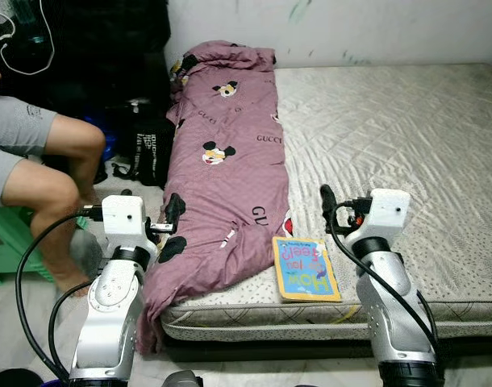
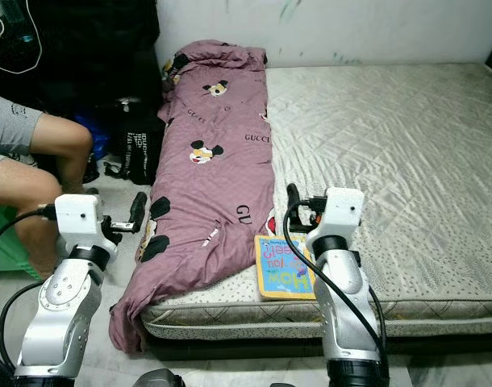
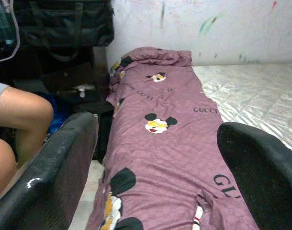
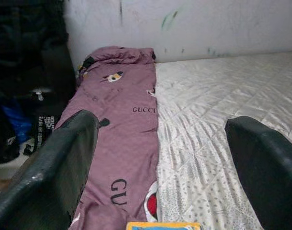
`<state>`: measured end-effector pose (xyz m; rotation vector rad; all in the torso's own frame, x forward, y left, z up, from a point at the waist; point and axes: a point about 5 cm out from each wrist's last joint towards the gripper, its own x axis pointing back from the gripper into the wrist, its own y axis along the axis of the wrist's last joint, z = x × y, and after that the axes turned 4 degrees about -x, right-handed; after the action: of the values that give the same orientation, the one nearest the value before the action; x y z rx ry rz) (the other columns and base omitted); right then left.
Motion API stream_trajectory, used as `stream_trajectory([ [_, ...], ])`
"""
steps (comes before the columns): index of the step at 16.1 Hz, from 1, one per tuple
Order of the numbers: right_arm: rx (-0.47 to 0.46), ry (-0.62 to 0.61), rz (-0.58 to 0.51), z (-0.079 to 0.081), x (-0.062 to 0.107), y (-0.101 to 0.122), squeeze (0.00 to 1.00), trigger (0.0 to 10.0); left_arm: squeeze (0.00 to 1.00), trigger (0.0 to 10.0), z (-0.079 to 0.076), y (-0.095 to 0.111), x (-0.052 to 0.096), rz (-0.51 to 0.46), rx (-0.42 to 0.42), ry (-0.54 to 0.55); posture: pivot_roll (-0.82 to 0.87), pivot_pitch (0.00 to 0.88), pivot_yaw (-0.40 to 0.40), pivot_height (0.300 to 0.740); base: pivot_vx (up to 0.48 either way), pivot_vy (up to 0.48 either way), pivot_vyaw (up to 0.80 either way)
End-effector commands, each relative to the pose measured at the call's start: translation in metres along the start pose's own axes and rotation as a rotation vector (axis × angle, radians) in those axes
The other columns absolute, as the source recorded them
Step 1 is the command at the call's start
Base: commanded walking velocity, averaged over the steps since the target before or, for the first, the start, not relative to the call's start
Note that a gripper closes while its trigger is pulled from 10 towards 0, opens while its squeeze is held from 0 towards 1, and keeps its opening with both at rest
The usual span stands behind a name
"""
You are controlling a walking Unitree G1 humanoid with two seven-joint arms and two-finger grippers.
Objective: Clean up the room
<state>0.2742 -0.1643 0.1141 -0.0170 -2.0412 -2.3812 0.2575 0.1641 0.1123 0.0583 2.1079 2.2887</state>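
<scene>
Left eye view: both grippers (image 1: 175, 211) (image 1: 327, 197) gape wide, book (image 1: 305, 268) beside purple blanket (image 1: 226, 177).

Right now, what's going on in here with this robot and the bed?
The robot stands at the foot of a mattress, both arms raised. Its left gripper and right gripper are open and hold nothing. A purple blanket lies in a long strip along the mattress's left edge, one end drooping toward the floor. A colourful book lies near the front edge by the right arm. A person's legs are at the left.
</scene>
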Motion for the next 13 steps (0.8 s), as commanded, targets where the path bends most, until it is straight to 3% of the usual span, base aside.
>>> stream_trajectory([
  [1, -0.004, 0.014, 0.015, 0.0031, -0.0027, -0.0011, 0.0, 10.0, 0.0, 10.0, -0.0023, -0.0019, -0.0005, 0.013, 0.001, -0.018, -0.1, 0.0, 0.046, 0.74, 0.0, 0.0, 0.0],
  [4, -0.011, 0.03, 0.023, 0.0049, -0.0044, -0.0007, 0.0, 10.0, 0.0, 10.0, -0.0039, -0.0026, -0.0009, 0.017, 0.024, -0.023, -0.1, 0.0, 0.03, 0.74, 0.0, 0.0, 0.0],
  [13, 0.016, 0.065, 0.045, 0.0072, -0.0062, -0.0034, 0.0, 10.0, 0.0, 10.0, -0.0071, -0.0021, -0.0002, 0.02, 0.058, -0.023, -0.1, 0.0, 0.016, 0.74, 0.0, -0.309, 0.0],
])
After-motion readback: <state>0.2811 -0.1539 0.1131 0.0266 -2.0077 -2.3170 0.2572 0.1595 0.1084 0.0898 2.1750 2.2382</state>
